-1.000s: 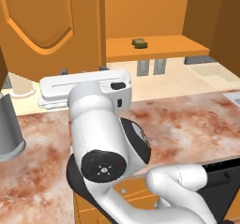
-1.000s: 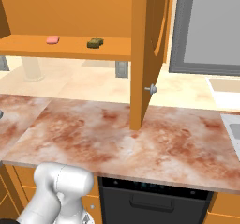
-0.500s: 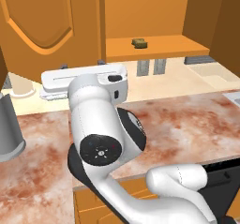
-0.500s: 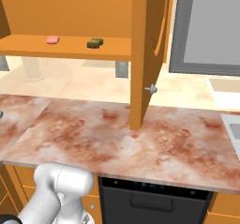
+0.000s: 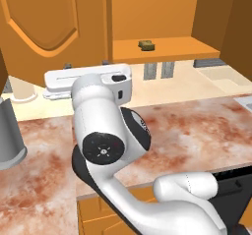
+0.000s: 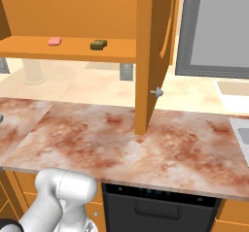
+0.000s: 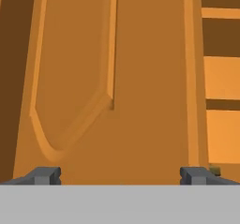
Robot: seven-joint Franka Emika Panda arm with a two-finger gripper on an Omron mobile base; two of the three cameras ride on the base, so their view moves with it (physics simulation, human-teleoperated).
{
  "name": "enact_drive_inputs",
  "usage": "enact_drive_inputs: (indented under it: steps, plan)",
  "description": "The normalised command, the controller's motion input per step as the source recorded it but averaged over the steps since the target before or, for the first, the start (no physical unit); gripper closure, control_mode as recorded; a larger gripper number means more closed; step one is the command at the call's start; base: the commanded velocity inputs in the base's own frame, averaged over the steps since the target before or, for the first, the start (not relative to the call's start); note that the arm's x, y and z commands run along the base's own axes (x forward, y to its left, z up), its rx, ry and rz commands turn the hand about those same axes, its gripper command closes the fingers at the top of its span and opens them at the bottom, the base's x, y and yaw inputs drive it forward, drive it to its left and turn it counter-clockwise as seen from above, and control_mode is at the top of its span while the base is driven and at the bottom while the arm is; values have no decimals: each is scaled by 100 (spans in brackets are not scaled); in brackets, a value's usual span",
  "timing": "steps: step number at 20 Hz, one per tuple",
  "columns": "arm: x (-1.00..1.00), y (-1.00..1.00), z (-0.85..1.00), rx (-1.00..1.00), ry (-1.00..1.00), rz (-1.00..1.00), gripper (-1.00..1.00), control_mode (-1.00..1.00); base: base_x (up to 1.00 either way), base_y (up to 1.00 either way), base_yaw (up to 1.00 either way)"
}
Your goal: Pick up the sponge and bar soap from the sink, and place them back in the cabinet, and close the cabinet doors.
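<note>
orange cabinet doors (image 7: 117, 78) fill ahead — pincer (image 7: 121, 174) spread wide, touching nothing.

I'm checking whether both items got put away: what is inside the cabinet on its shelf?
On the cabinet's shelf lie the bar soap and the sponge, apart. The open right door hides the shelf's right end, and the space above cannot be seen.

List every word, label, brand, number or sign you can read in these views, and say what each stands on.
None can be read.
The bar soap and the sponge on the cabinet shelf are plain.
The cabinet doors and the marbled counter carry no writing.
The dark appliance panel under the counter shows faint marks, too small to read.
</note>
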Motion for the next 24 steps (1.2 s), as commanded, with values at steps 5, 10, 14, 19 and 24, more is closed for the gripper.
enact_drive_inputs:
  steps: [5, 10, 14, 19, 24]
  plan:
    - [30, 11, -5, 0, 0, 0, -100, -100, 0, 0, 0]
    - [39, 2, -1, 0, 0, 0, -100, -100, 0, 0, 0]
    - [39, 0, -1, 0, 0, 0, -100, -100, 0, 0, 0]
    - [36, 0, 0, 0, 0, 0, -100, -100, 0, 0, 0]
    - [34, 0, 0, 0, 0, 0, -100, -100, 0, 0, 0]
